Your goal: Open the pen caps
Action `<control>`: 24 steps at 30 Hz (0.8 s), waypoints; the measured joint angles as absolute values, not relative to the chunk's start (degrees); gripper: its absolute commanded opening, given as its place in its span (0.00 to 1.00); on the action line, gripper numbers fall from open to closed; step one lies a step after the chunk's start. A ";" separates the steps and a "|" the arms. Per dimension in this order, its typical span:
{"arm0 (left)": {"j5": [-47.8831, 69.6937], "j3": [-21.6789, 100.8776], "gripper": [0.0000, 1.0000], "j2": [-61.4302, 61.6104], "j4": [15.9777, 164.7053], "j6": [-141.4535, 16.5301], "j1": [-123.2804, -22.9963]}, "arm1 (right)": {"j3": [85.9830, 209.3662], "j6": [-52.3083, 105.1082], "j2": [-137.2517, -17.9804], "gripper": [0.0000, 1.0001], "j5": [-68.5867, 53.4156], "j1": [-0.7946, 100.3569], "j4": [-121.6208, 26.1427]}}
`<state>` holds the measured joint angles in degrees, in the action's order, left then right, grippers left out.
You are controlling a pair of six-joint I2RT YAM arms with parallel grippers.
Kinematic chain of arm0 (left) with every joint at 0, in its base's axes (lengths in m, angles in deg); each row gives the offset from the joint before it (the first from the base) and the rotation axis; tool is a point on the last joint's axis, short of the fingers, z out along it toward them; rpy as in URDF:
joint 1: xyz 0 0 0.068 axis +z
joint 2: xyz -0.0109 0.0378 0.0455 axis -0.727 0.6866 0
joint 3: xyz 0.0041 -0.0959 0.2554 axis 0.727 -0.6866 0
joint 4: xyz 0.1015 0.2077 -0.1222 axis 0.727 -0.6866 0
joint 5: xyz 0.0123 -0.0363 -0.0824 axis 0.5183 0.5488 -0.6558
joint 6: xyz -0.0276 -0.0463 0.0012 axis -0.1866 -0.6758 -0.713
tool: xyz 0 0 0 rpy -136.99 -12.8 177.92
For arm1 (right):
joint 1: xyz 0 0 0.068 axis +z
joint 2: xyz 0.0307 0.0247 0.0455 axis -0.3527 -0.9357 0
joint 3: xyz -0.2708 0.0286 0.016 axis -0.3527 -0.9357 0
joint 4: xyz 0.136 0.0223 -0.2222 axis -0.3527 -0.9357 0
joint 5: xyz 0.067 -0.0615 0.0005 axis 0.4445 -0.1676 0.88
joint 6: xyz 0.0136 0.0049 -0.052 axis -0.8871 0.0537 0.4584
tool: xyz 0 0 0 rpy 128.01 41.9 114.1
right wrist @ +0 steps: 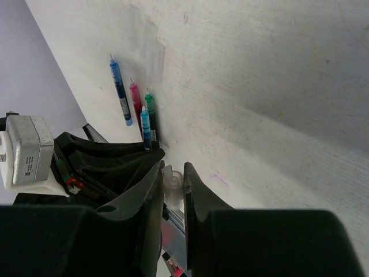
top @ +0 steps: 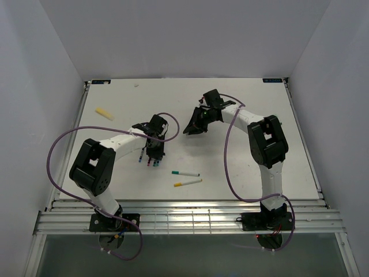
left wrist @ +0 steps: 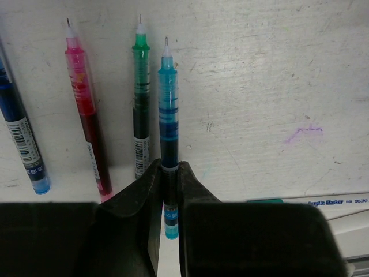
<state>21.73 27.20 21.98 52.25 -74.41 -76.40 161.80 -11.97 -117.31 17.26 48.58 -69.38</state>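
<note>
The light-blue pen [left wrist: 168, 104] is held just above the table [left wrist: 277, 69] with its tip bare, so its cap is off. The left pincer [left wrist: 169, 170] holds the pen's back end with one jaw close on each side of the barrel. Just to the left of the light-blue pen lies the green pen [left wrist: 140, 98], almost touching it. Then come the red pen [left wrist: 86, 115] and the dark blue pen [left wrist: 17, 127], all uncapped and roughly parallel.

The right pincer [right wrist: 172, 173] is closed on a clear cap [right wrist: 172, 186]. It hangs above the table, beyond the light-blue pen and to its right, well apart from it.

I judge that the step in hand is to let go of both parts. The left jaws should open wide before the arm rises, and the rise should go straight up, because a sideways drag would roll the light-blue pen into the green pen. The clear cap is better released low over bare table to the right of the light-blue pen, so that it does not bounce into the row.

Two capped pens wait to the right of the light-blue pen and nearer to the arm bases: the green-capped white pen [top: 185, 173] and the yellow-capped white pen [top: 188, 182].
</note>
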 measured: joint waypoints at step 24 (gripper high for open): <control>22.37 26.76 0.37 22.53 52.18 -74.70 -76.40 | 159.52 -12.94 -117.22 0.08 18.18 48.95 -66.41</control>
<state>22.37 26.76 22.53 52.18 -74.70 -76.40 159.52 -12.94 -117.22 18.18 48.95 -66.41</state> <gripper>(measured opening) 0.365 0.211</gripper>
